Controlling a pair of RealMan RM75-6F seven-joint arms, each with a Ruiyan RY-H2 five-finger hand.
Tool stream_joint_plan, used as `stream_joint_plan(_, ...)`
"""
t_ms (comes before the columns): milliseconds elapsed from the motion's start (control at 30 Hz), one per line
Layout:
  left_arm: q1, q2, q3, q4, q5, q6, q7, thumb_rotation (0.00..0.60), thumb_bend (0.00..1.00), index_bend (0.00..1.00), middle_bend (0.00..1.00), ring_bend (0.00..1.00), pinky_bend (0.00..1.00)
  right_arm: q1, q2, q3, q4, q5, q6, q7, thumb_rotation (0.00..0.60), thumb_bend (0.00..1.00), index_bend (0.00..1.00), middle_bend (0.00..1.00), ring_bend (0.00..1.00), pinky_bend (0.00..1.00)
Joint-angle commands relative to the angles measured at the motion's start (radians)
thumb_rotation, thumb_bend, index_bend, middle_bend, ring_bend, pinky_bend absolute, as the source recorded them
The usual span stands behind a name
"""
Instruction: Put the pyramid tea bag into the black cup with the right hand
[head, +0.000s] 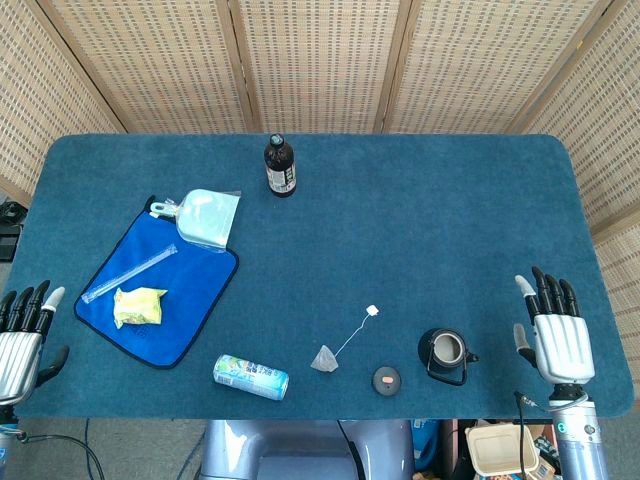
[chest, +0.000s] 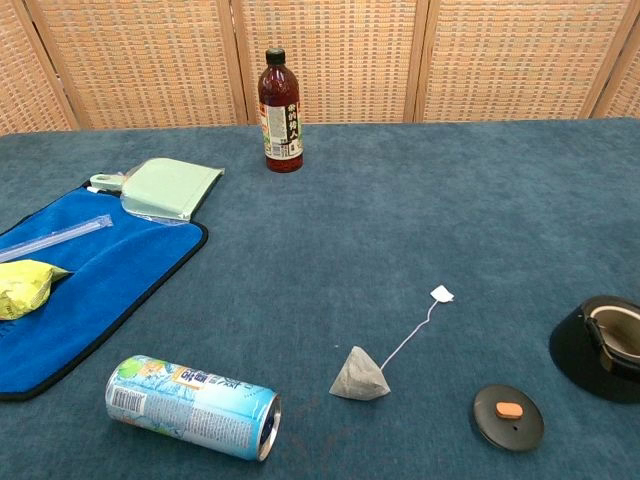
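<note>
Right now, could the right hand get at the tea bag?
Probably yes. The right hand is open and the tea bag lies uncovered; only the black cup and small lid sit between.

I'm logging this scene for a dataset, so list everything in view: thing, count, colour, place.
pyramid tea bag: 1, grey, near front edge at centre, its string running to a white tag
black cup: 1, black, upright, right of the tea bag
lid: 1, black with an orange spot, flat between tea bag and cup
can: 1, light blue and green, on its side, left of the tea bag
bottle: 1, dark brown, upright, far side
cloth: 1, blue, left side
dustpan: 1, pale green, on the cloth's far corner
yellow packet: 1, yellow, on the cloth
clear tube: 1, transparent, on the cloth
table: 1, teal felt top
left hand: 1, silver and black, front left corner, holding nothing
right hand: 1, silver and black, right of the cup, holding nothing
</note>
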Motion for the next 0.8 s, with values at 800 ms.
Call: stream_joint_plan(800, 0.001, 0.003, -0.002, 0.003, -0.007, -0.002, -0.007, 0.600, 0.35, 0.00, 0.00, 0.00, 0.00, 0.011, 0.017, 0.008, -0.011, -0.037, 0.015, 0.010, 0.600, 0.62, 0.00, 0.13, 0.01, 0.10)
